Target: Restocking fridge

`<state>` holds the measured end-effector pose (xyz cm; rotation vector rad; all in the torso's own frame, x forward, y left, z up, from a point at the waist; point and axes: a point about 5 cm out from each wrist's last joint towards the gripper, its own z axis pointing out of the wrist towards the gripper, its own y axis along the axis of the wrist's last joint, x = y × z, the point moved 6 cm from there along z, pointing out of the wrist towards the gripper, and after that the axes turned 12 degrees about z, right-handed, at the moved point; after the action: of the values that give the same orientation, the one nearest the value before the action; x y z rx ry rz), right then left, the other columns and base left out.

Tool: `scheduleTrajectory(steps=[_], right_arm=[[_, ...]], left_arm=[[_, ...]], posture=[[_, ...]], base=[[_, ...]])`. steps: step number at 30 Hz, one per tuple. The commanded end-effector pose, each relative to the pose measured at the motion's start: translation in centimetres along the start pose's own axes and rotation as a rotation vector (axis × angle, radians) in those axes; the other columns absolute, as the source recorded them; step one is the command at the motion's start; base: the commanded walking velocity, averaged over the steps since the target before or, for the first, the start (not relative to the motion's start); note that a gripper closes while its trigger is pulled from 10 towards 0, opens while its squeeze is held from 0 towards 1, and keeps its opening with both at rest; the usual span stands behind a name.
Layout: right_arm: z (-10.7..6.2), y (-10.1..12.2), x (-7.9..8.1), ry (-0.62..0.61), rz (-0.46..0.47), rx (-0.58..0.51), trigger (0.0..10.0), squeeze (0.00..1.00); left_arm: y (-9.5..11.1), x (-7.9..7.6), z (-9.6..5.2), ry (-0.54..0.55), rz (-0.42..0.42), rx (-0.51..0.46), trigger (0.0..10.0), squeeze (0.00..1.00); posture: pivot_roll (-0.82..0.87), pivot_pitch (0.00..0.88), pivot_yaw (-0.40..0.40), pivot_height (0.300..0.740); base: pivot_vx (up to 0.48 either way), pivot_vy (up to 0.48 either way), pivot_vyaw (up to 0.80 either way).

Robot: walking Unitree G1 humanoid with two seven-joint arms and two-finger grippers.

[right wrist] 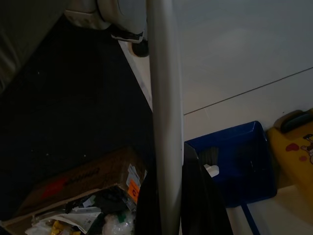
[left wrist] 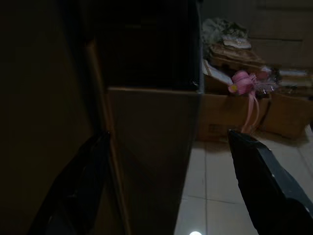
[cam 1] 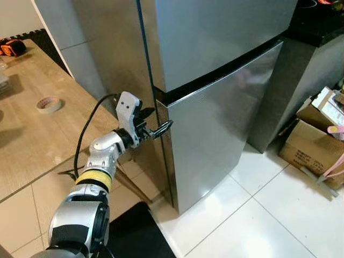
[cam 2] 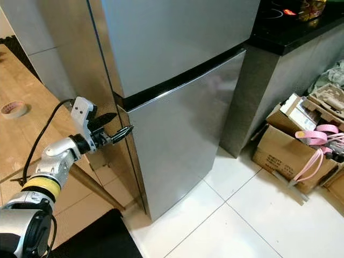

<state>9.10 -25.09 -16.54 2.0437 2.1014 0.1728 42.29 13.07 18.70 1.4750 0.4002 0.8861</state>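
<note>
The steel fridge stands shut between a wooden table and a dark counter. The left gripper sits at the lower door's left edge, fingers spread, seemingly straddling that edge. White floor tiles lie before the door; cardboard boxes stand to the right. The right gripper's state is unclear in its dim wrist view.

My left gripper sits at the fridge door's left edge. Left of the fridge stands a table; right of it, boxes on the floor.
</note>
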Motion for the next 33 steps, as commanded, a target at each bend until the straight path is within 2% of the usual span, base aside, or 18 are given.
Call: scheduleTrajectory(steps=[1, 4, 6, 7, 10, 11, 16, 26, 30, 32, 33], right_arm=[[0.0, -0.8, 0.2, 0.0, 0.02, 0.017, 10.0, 0.0], [0.0, -0.8, 0.1, -0.001, 0.02, 0.018, 10.0, 0.0], [0.0, -0.9, 0.1, -0.001, 0.022, 0.018, 10.0, 0.0], [0.0, -0.9, 0.1, -0.001, 0.022, 0.018, 10.0, 0.0], [0.0, -0.9, 0.0, -0.002, 0.023, 0.018, 10.0, 0.0], [0.0, -1.0, 0.1, -0.001, 0.022, 0.018, 10.0, 0.0], [-0.1, -1.4, 0.1, 0.002, 0.02, 0.024, 10.0, 0.0], [-0.3, -2.5, -0.5, -0.008, 0.02, 0.04, 10.0, 0.0], [-0.3, -2.5, -0.6, -0.011, 0.021, 0.038, 10.0, 0.0], [-0.3, -2.4, -0.6, -0.011, 0.022, 0.037, 10.0, 0.0], [-0.3, -2.3, -0.5, -0.01, 0.022, 0.034, 10.0, 0.0]], left_arm=[[0.0, 0.2, 0.1, 0.017, -0.018, -0.001, 10.0, 1.0], [0.1, 0.1, 0.3, 0.022, -0.026, -0.014, 10.0, 1.0], [-0.2, 0.3, 0.4, 0.052, 0.0, 0.008, 10.0, 1.0], [-0.3, 0.6, 0.4, 0.074, 0.012, 0.023, 10.0, 0.22], [-0.4, 0.9, 0.4, 0.1, 0.02, 0.036, 10.0, 0.22], [-0.4, 0.9, 0.5, 0.1, 0.02, 0.036, 10.0, 0.0], [-0.2, 1.6, 0.7, 0.145, 0.011, 0.045, 10.0, 0.0], [0.8, 0.4, 1.9, 0.071, -0.059, -0.014, 10.0, 0.0], [2.0, -1.2, 2.7, -0.05, -0.085, -0.078, 10.0, 0.0], [2.2, -1.5, 2.7, -0.072, -0.09, -0.089, 10.0, 0.0], [2.3, -2.2, 2.8, -0.12, -0.093, -0.101, 10.0, 0.0]], posture=[[-0.15, 0.112, 0.047, 0.74], [-0.15, 0.113, 0.046, 0.74], [-0.16, 0.117, 0.048, 0.74], [-0.15, 0.12, 0.047, 0.74], [-0.15, 0.12, 0.047, 0.74], [-0.15, 0.122, 0.047, 0.74], [-0.16, 0.146, 0.048, 0.74], [-0.18, 0.17, 0.052, 0.74], [-0.18, 0.172, 0.053, 0.74], [-0.18, 0.168, 0.056, 0.74], [-0.18, 0.163, 0.056, 0.74]], base=[[0.0, 0.0, 0.0], [0.0, 0.0, 0.0], [0.0, 0.0, 0.0], [0.0, 0.0, 0.0], [0.0, 0.0, 0.0], [0.0, 0.0, 0.0], [0.0, 0.0, 0.0], [0.0, 0.0, 0.0], [0.0, 0.0, 0.0], [0.0, 0.0, 0.0], [0.0, 0.0, 0.0]])
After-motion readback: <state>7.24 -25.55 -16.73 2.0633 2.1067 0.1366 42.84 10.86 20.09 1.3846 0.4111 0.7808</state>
